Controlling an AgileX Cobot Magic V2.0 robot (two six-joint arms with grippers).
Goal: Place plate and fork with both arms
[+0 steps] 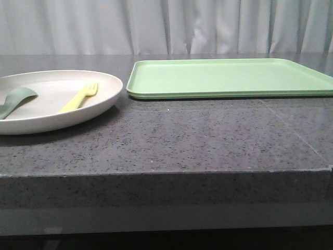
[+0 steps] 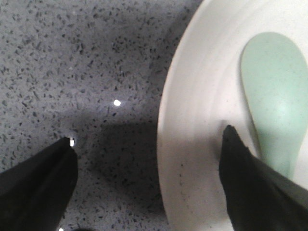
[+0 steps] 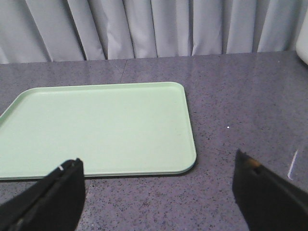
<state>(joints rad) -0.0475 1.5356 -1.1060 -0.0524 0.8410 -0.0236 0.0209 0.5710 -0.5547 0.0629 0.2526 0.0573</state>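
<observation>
Left hand (image 2: 144,144): spread wide, straddling the plate's rim.
Plate (image 1: 52,117): sat at the worktop's (image 1: 182,140) left.
Spoon (image 1: 15,99): lay in the plate.
Fork (image 1: 80,97): lay in the plate, right of the spoon.
Tray (image 1: 229,78): right of the plate.
Right hand (image 3: 159,166): spread above the worktop near the tray.

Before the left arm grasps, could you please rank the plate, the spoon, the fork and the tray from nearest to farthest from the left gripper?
1. Plate: its rim sits between the left gripper's open fingers.
2. Spoon: on the plate, beside one finger.
3. Fork: farther right on the plate, front view.
4. Tray: right of the plate.
</observation>
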